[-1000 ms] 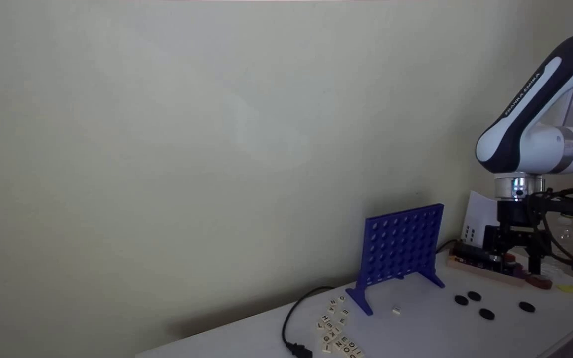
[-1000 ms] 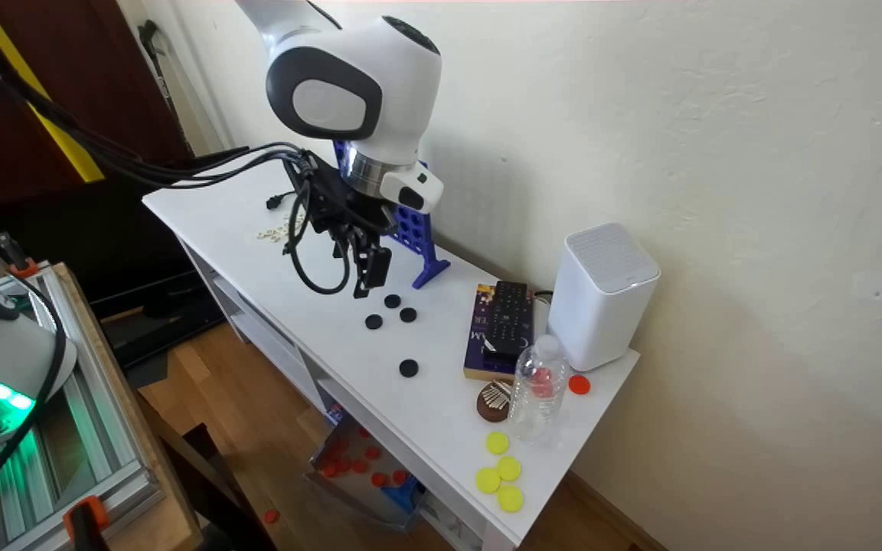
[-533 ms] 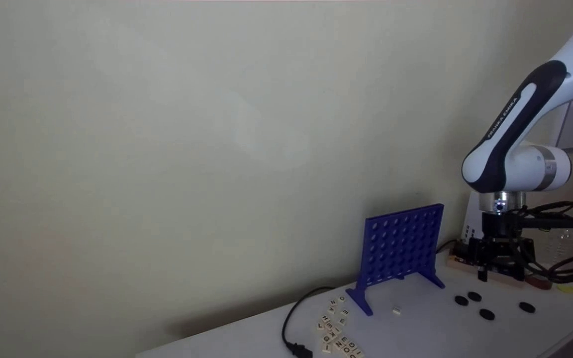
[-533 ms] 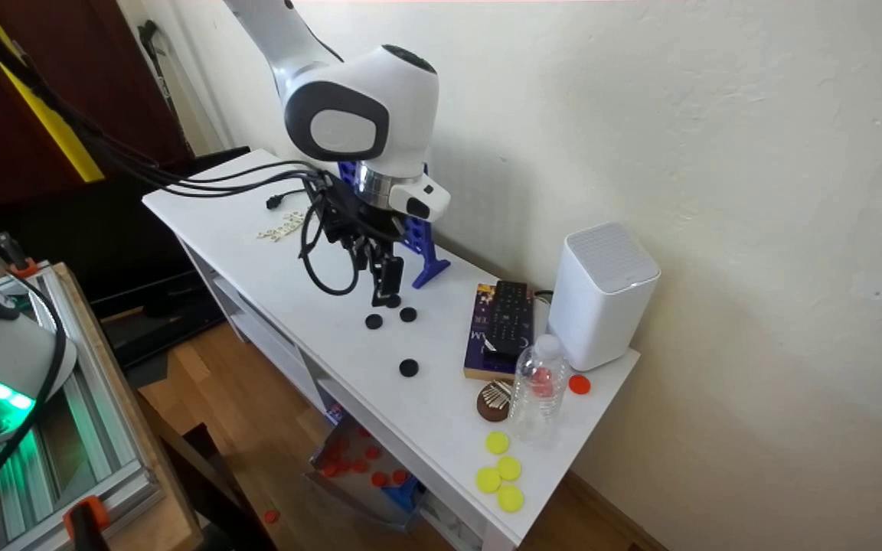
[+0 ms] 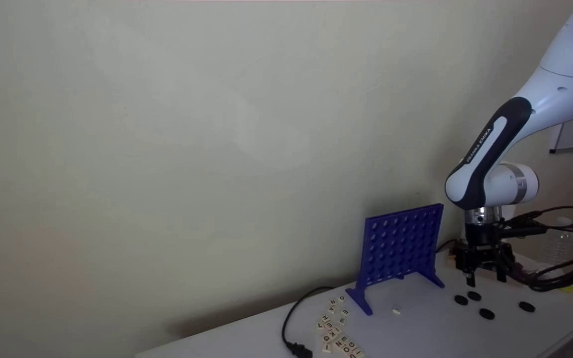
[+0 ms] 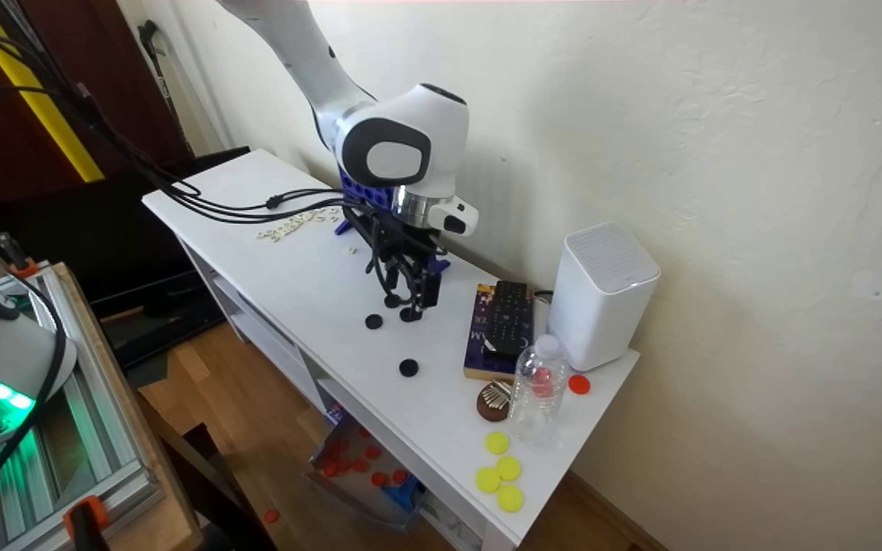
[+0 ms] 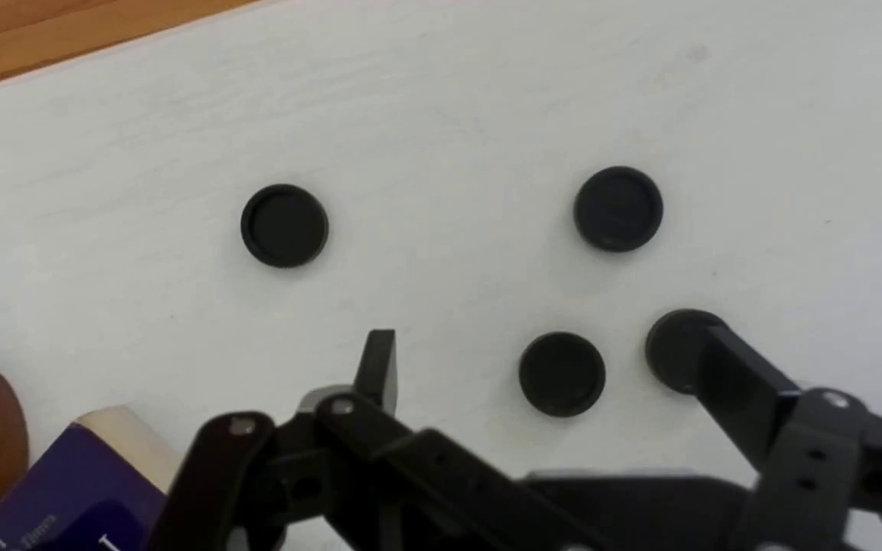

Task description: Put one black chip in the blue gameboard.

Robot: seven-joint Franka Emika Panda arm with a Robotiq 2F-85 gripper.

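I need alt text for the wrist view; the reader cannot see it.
Open black robot hand above a white tabletop with four flat round black chips; one chip appears between the fingers, another lies partly behind one finger. Lower left: corner of a purple book.

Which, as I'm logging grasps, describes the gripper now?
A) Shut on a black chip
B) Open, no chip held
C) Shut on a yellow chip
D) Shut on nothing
B: the gripper has its fingers spread apart in the wrist view, and four black chips lie on the white table.
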